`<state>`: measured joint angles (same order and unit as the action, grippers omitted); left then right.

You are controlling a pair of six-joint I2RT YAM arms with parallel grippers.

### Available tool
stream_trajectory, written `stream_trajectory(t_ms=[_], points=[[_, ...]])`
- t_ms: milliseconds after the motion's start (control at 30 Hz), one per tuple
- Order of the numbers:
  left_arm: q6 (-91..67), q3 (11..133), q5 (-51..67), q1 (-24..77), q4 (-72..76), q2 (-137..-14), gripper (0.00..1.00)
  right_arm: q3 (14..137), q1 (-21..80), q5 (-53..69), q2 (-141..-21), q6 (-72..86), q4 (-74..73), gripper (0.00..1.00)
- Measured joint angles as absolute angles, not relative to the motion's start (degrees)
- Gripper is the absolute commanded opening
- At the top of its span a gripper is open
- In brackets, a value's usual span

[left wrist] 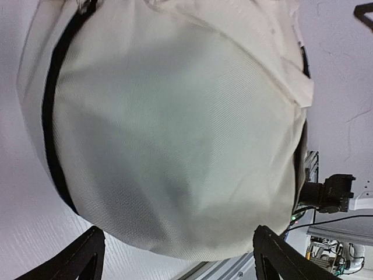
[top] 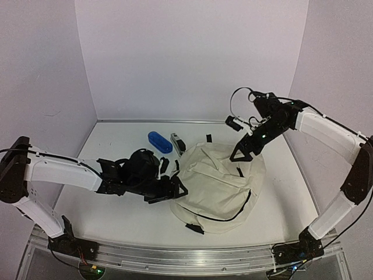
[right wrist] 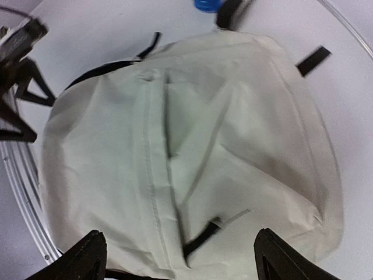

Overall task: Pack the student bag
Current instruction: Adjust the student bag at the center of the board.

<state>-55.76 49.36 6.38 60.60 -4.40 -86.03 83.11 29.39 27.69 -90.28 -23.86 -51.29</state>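
Student bag [top: 218,186], blue case [top: 159,142] and grey object [top: 176,143] just behind, both jaws spread

Stretched low from the left, black two-finger left gripper [top: 178,188] spread wide; arched high from the right, black two-finger right gripper [top: 245,154] pointed down, fingers parted.

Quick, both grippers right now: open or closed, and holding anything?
Left gripper: open, holding nothing, facing the student bag.
Right gripper: open, holding nothing, above the student bag.
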Motion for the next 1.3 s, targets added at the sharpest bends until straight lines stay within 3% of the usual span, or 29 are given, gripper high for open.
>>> stream_trajectory(t_ms=[133, 233, 333, 500, 633, 867, 1200, 1300], points=[[-58.8, 49.3, 4.8, 64.2, -3.3, -91.6, 0.84, 87.6, 22.6, 25.0, -94.2, -23.4, -52.2, 0.89], [-61.1, 49.4, 4.0, 65.7, -1.3, -95.1, 0.74, 93.7, 19.0, 23.3, -101.6, -22.4, -51.7, 0.89], [-63.6, 49.3, 3.6, 66.2, 0.7, -97.1, 0.57, 97.4, 16.5, 21.6, -108.5, -21.9, -51.1, 0.88], [-67.2, 46.0, 3.0, 65.6, 5.5, -96.1, 0.20, 97.6, 14.5, 20.1, -116.2, -22.1, -50.6, 0.85], [-68.9, 40.4, 2.5, 62.4, 7.0, -91.6, 0.07, 92.9, 14.5, 23.0, -115.8, -24.2, -51.3, 0.81], [-65.1, 39.5, 3.7, 52.9, 3.1, -88.7, 0.06, 78.5, 15.9, 31.0, -106.3, -29.1, -58.3, 0.79], [-55.5, 55.5, 7.3, 47.7, -2.8, -103.7, 0.09, 68.0, 24.9, 33.2, -93.0, -33.9, -70.0, 0.78], [-53.9, 57.2, 7.2, 46.1, -3.9, -104.0, 0.22, 67.5, 26.6, 33.4, -92.0, -33.5, -69.9, 0.75]])
